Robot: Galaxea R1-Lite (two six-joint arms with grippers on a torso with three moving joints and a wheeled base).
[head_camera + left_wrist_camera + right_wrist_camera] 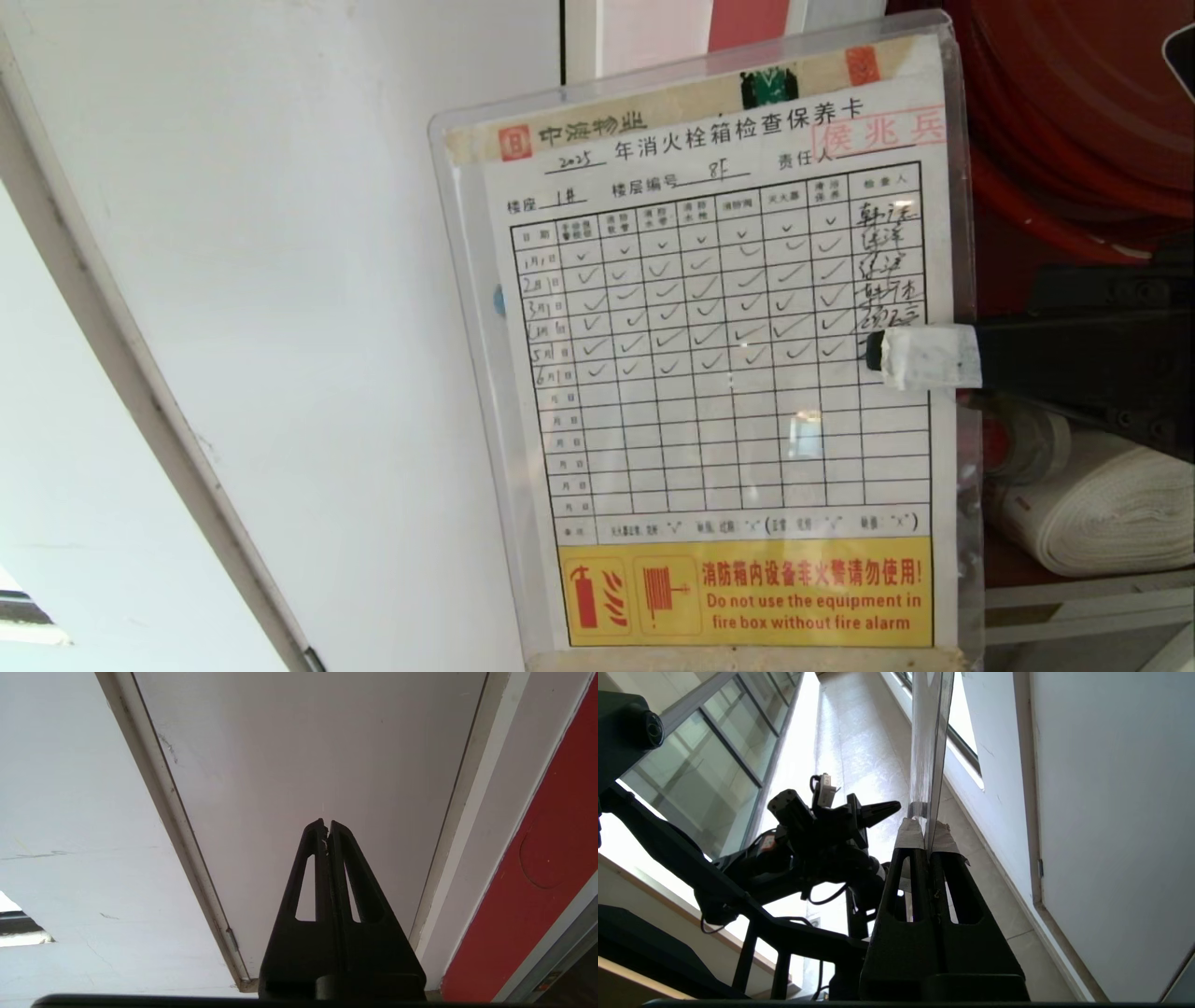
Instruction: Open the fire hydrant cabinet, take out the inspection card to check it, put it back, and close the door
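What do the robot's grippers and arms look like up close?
Both are black. The left gripper has two flat tapering fingers with long cut-out slots. The right gripper has the same shape, with whitish tape round its fingertips. The left arm carries black cables and a small white part.

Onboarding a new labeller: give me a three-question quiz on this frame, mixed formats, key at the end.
1. True or false: the right gripper is clamped on the right edge of the inspection card.
2. Multiple choice: what shows to the right, behind the card? A) the red hose reel above the white rolled hose B) a sink C) a shelf of books
3. Fill in: the yellow warning panel sits at the card's ____ edge.

Key: 1 true; 2 A; 3 bottom. Note: the left gripper holds nothing, its fingers together in front of a white door.
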